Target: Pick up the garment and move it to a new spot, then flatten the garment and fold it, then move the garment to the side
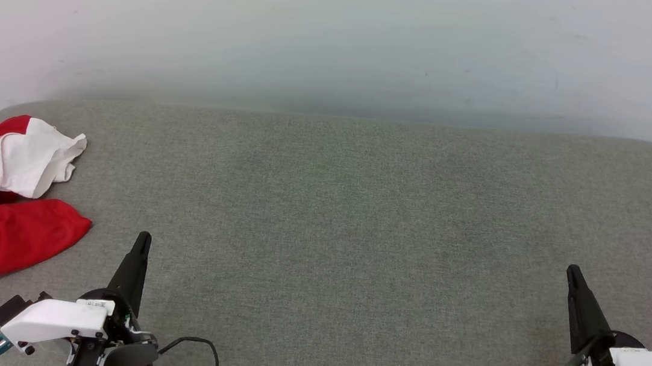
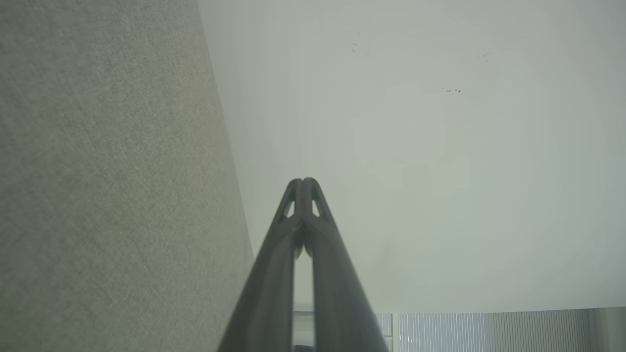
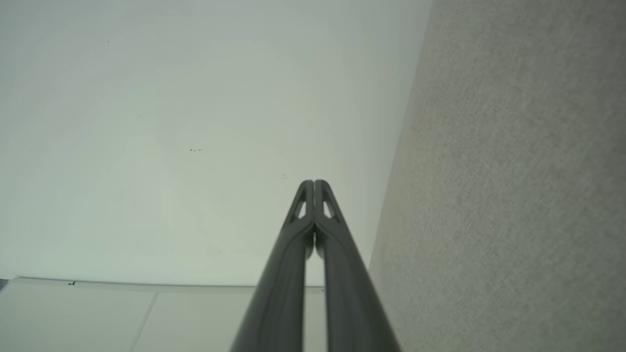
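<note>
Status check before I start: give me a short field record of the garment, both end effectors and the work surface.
garment: crumpled red and white heap at the surface's left edge, partly cut off in the head view
left end effector: shut, empty, apart from the garment, the nearer one to it
right end effector: shut, empty, lower right
surface: grey fabric, against a pale wall
task state: garment not yet picked up

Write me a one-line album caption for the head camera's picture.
Crumpled red-and-white jersey T-shirt at the left end of a grey fabric surface; left gripper and right gripper, both shut, empty.
</note>
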